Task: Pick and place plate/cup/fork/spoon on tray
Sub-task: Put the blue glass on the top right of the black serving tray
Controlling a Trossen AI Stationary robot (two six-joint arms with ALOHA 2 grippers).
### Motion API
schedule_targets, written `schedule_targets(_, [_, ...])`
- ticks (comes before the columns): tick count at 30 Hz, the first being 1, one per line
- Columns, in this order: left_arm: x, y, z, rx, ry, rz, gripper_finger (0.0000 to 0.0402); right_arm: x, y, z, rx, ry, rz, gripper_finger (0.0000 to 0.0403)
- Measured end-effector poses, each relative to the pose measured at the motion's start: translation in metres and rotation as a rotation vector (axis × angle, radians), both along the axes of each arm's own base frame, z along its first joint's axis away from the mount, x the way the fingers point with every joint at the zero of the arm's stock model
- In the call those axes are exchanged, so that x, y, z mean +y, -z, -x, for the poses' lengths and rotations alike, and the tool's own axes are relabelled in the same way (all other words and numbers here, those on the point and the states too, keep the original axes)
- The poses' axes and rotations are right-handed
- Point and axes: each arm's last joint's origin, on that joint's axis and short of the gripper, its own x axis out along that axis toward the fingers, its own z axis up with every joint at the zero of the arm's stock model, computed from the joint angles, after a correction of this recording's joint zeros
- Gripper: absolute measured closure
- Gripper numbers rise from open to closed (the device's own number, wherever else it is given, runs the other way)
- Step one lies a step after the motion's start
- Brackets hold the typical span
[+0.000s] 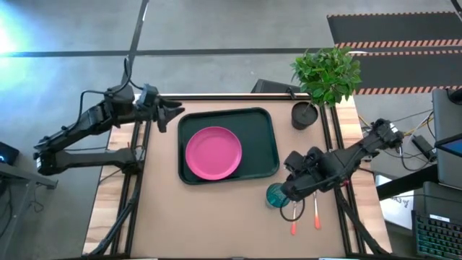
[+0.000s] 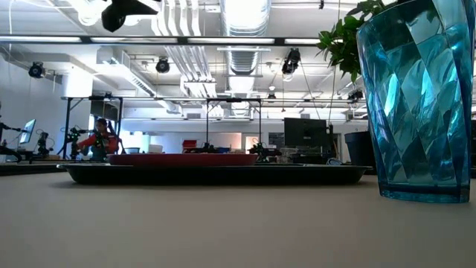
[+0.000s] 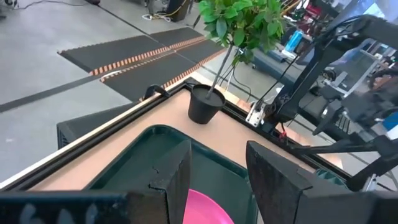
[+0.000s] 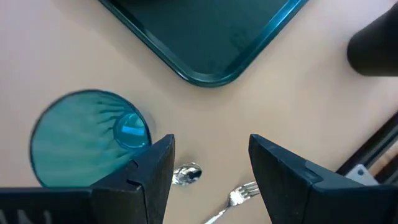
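The pink plate (image 1: pixel 213 152) lies flat in the dark green tray (image 1: pixel 263 123) at mid-table. Right of the tray's near corner, the teal cup (image 1: pixel 275 195) stands upright on the table. The spoon (image 1: pixel 294 220) and the fork (image 1: pixel 316 215) lie beside it, their orange-red handles toward the near edge. My right gripper (image 4: pixel 211 168) hangs open above the table, pointing steeply down. The cup (image 4: pixel 87 137) is beside one finger, and the spoon's bowl (image 4: pixel 186 174) and the fork's tines (image 4: pixel 239 196) lie below. My left gripper (image 3: pixel 217 180) stands open over the tray's far left corner, holding nothing.
A small tree in a dark pot (image 1: pixel 304 114) stands at the table's far right, just beyond the tray. Black frame rails (image 1: pixel 330 137) run along the table's sides. Bare tabletop stretches along the near edge (image 1: pixel 202 224) and to the left of the tray.
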Motion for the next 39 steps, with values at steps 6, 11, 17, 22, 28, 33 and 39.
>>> schedule_targets(6, [-0.002, -0.001, 0.004, -0.006, 0.001, -0.001, 0.0265, -0.003, 0.023, 0.008, -0.093, 0.016, -0.058, 0.0206])
schedule_targets(11, [-0.002, -0.001, 0.004, -0.007, 0.001, -0.001, 0.0265, -0.003, 0.041, 0.01, -0.19, 0.008, -0.151, 0.0206])
schedule_targets(17, [-0.001, 0.0, 0.002, -0.001, 0.001, 0.004, 0.0265, -0.005, 0.053, 0.016, -0.201, 0.005, -0.22, 0.0206])
schedule_targets(22, [0.0, 0.001, 0.001, 0.002, 0.001, 0.007, 0.0265, -0.003, 0.059, 0.016, -0.241, -0.004, -0.279, 0.0206])
schedule_targets(28, [0.001, 0.002, -0.002, 0.003, -0.003, 0.025, 0.0265, -0.003, 0.066, 0.015, -0.233, -0.021, -0.296, 0.0206])
schedule_targets(33, [0.002, 0.003, -0.004, 0.008, -0.005, 0.033, 0.0265, -0.003, 0.07, 0.016, -0.225, -0.028, -0.288, 0.0206])
schedule_targets(39, [0.002, 0.003, -0.005, 0.009, -0.005, 0.033, 0.0265, -0.002, 0.077, 0.014, -0.243, -0.047, -0.292, 0.0207])
